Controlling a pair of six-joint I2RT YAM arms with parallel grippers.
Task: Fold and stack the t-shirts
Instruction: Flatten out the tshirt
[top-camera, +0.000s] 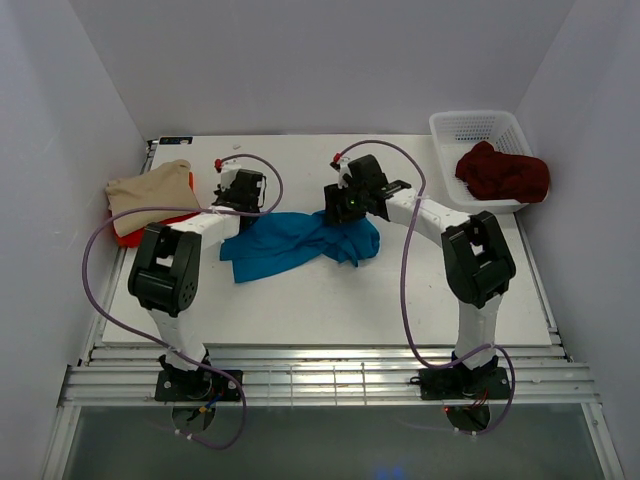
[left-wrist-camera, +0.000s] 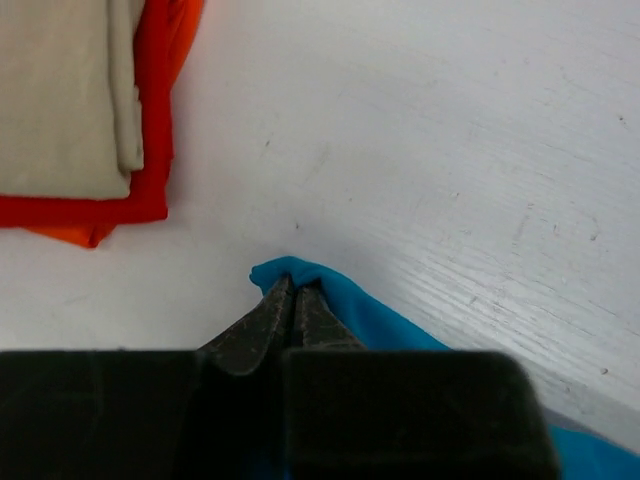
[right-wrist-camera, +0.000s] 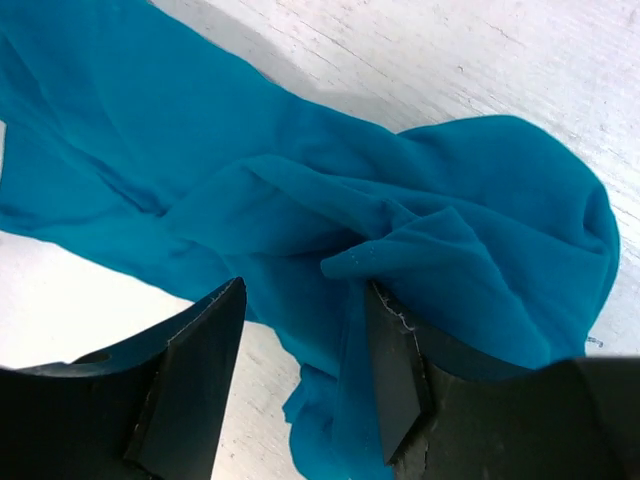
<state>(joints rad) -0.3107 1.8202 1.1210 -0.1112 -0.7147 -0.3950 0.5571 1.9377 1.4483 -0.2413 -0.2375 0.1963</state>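
The teal blue t-shirt (top-camera: 295, 240) lies crumpled in the middle of the table. My left gripper (left-wrist-camera: 293, 285) is shut on an edge of it (left-wrist-camera: 365, 310) at its left end; in the top view this gripper (top-camera: 240, 195) is by the shirt's upper left. My right gripper (right-wrist-camera: 305, 290) is open just over the shirt's bunched right part (right-wrist-camera: 330, 190), with a fold hanging between the fingers; in the top view it (top-camera: 348, 205) is over the shirt's right end. The beige t-shirt (top-camera: 148, 188) lies folded on the bright red one (top-camera: 135, 232) at the left. The dark maroon t-shirt (top-camera: 502, 172) lies in the basket.
The white lattice basket (top-camera: 480, 130) stands at the back right corner. The beige and red stack also shows in the left wrist view (left-wrist-camera: 65, 95), close to the left gripper. White walls close in the table on three sides.
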